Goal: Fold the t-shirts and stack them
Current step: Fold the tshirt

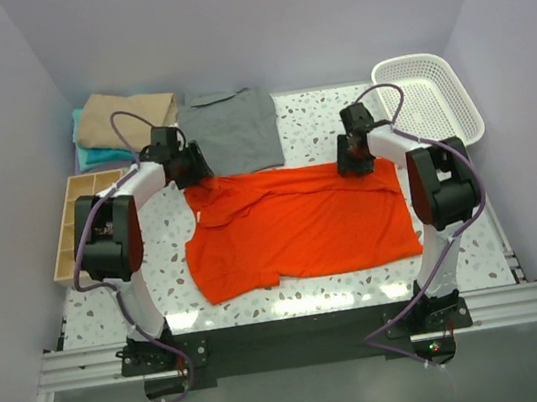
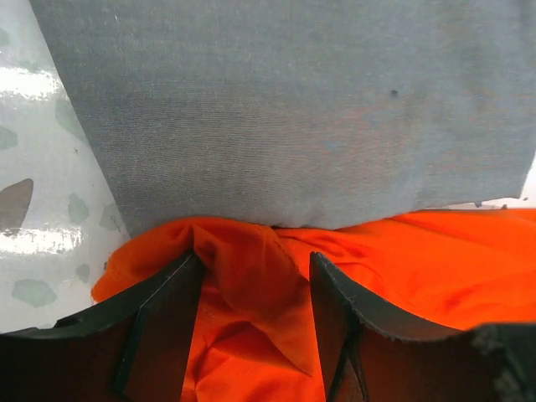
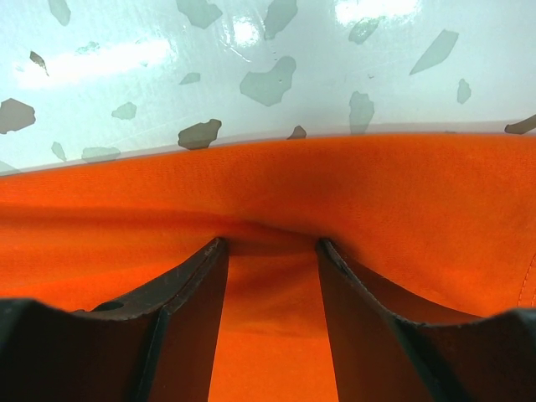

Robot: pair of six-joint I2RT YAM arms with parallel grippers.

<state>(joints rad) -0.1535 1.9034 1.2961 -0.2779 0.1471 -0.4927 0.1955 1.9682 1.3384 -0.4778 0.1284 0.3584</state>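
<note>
Only the top view shows the whole counter (image 1: 313,124). The orange-red t-shirt (image 1: 302,221) lies spread out flat in the middle, between the two arms. The grey t-shirt (image 1: 233,130) lies just behind it, and their edges meet. At the far left corner a folded tan t-shirt (image 1: 129,116) sits on a folded teal t-shirt (image 1: 92,155). A wooden tray (image 1: 70,236) is at the left edge and a white basket (image 1: 463,96) is at the far right.

From above, the left gripper (image 1: 191,169) and the right gripper (image 1: 354,161) are small dark shapes at the shirt's two back corners, and you cannot tell how their fingers stand. The wrist views show that.

The left gripper (image 2: 254,260) has its fingers spread apart, with a loose bump of orange-red cloth (image 2: 435,260) between them. The grey cloth (image 2: 293,109) fills the view right behind.

The right gripper (image 3: 270,244) is spread apart too. Its fingertips are at the back edge of the orange-red cloth (image 3: 377,193), which lies flat between them, with bare speckled counter (image 3: 251,50) beyond.

The teal shirt is mostly hidden under the tan one. The arms cover bits of the orange-red shirt's back corners. The wrist views cut off both shirts at the sides.

There is bare counter behind the right gripper, and in front of the orange-red shirt. On the left, the grey shirt is close.
</note>
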